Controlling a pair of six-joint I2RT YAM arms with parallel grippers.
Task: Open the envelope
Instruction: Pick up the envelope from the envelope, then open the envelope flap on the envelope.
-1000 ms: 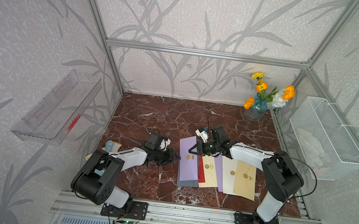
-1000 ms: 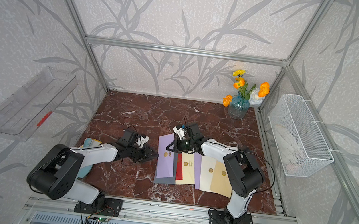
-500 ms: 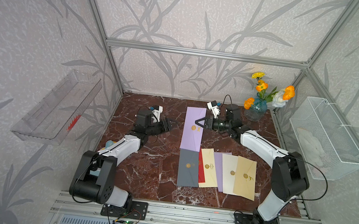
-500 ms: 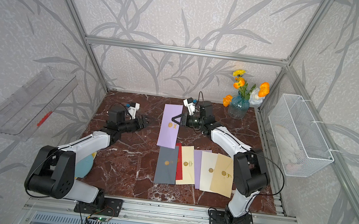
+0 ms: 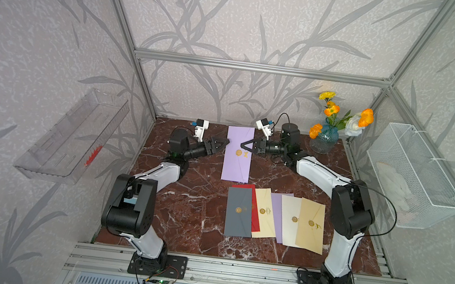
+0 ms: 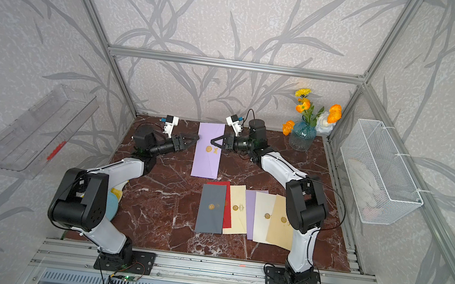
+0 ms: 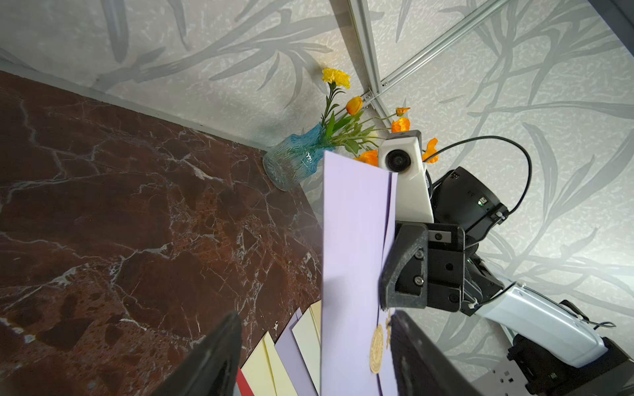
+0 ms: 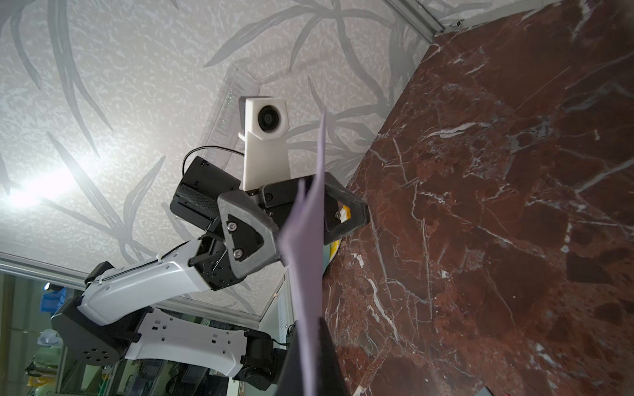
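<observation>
Red-brown marble (image 5: 183,202) floors a cell walled in grey leaf-print paper, and a blue glass vase (image 5: 324,138) of orange and yellow flowers stands in its far corner on the right arm's side.

The lilac envelope (image 5: 236,164) is held up off the marble, level with the vase and on the side of it toward the left arm. Its face, with the gold seal (image 5: 238,152), is turned up to the top views. The right gripper (image 5: 243,147) reaches in from the vase's side and is clamped on the envelope's edge just beside the seal.

The left gripper (image 5: 224,144) faces it from the envelope's far side, away from the vase. Its jaws stand apart, and in the left wrist view the envelope (image 7: 353,257) runs between its two dark fingers (image 7: 212,356). I cannot tell whether either finger touches the paper.

Nearer the arm bases than the vase, a fan of overlapping envelopes lies flat on the marble, running from a grey envelope (image 5: 239,212) to a tan envelope (image 5: 312,224). Past the vase, a white wire basket (image 5: 411,177) hangs on the side wall.
</observation>
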